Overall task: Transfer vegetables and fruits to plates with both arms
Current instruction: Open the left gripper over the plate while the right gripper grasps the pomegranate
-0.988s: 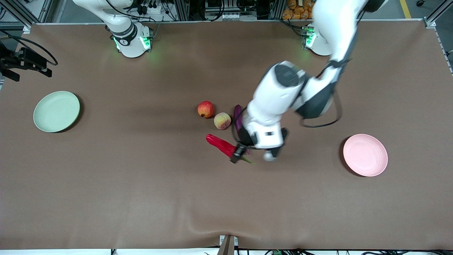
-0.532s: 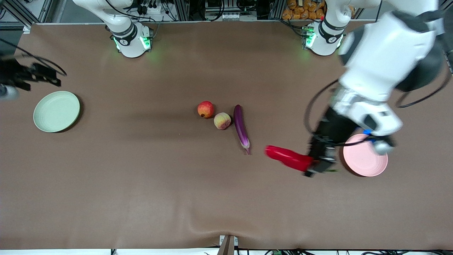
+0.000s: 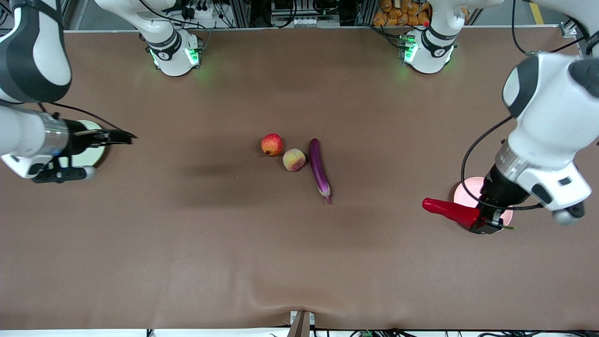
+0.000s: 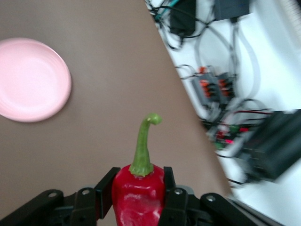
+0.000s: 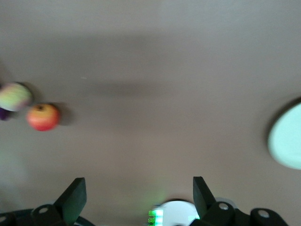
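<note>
My left gripper (image 3: 485, 223) is shut on the red chili pepper (image 3: 448, 211) near its green stem and holds it in the air over the edge of the pink plate (image 3: 467, 189). In the left wrist view the chili (image 4: 140, 197) sits between the fingers of the gripper (image 4: 138, 179), and the pink plate (image 4: 30, 80) lies apart. My right gripper (image 3: 122, 137) is open and empty beside the green plate (image 3: 91, 157), which the arm mostly hides. The pomegranate (image 3: 272, 144), peach (image 3: 294, 159) and purple eggplant (image 3: 319, 169) lie together mid-table.
The right wrist view shows the open gripper (image 5: 138, 193), the pomegranate (image 5: 43, 117), the peach (image 5: 15, 96) and the green plate (image 5: 287, 139). The table edge (image 4: 188, 108) with cables past it shows in the left wrist view.
My left gripper has carried the chili from mid-table to the pink plate. My right arm has swung in over the green plate toward the middle.
</note>
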Robot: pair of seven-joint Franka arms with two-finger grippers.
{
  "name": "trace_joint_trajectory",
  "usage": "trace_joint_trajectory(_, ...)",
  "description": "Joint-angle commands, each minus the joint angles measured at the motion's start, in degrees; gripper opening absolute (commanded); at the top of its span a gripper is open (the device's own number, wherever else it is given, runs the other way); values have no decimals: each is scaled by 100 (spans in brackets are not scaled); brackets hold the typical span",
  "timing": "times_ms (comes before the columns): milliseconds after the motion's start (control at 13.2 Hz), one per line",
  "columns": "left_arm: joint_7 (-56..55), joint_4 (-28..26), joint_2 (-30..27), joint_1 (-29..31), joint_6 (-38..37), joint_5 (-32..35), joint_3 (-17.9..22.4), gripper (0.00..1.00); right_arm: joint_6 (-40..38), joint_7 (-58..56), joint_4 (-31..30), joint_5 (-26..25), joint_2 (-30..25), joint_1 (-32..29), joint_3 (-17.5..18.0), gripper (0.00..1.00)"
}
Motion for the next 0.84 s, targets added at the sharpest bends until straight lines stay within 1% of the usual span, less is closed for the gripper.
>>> trace_joint_trajectory(0, 760, -144, 127, 242, -435, 437, -64, 29, 90, 373, -185, 396, -36, 267, -25, 100)
trace_joint_trajectory(76, 1364, -319, 127, 321, -707, 437, -64, 29, 178, 592, -299, 405, -28, 390, -25, 100)
trace_joint_trajectory(152, 2084, -547, 154, 444, -953, 437, -64, 29, 422, 872, -561, 475, -54, 609, -16, 100)
trace_joint_trajectory(228, 2639, -784, 154, 523, -1043, 437, -56, 29, 773, 1180, -834, 484, -80, 864, 10, 100)
trace_joint_trajectory(304, 3010, -995, 154, 637, -1052, 559, -56, 29, 1107, 1470, -1019, 493, -80, 1084, 106, 100)
trace_joint_trajectory(456, 3268, -1286, 241, 752, -1052, 1050, -64, 29, 1958, 2085, -1475, 484, -54, 1549, 273, 100)
trace_joint_trajectory(608, 3592, -1305, 609, 918, -1061, 1603, -56, 30, 2942, 2368, -2108, 484, -45, 2033, 318, 100)
trace_joint_trajectory(760, 4241, -1261, 899, 1068, -1026, 2009, -64, 30, 4163, 2684, -2750, 484, 42, 2551, 326, 100)
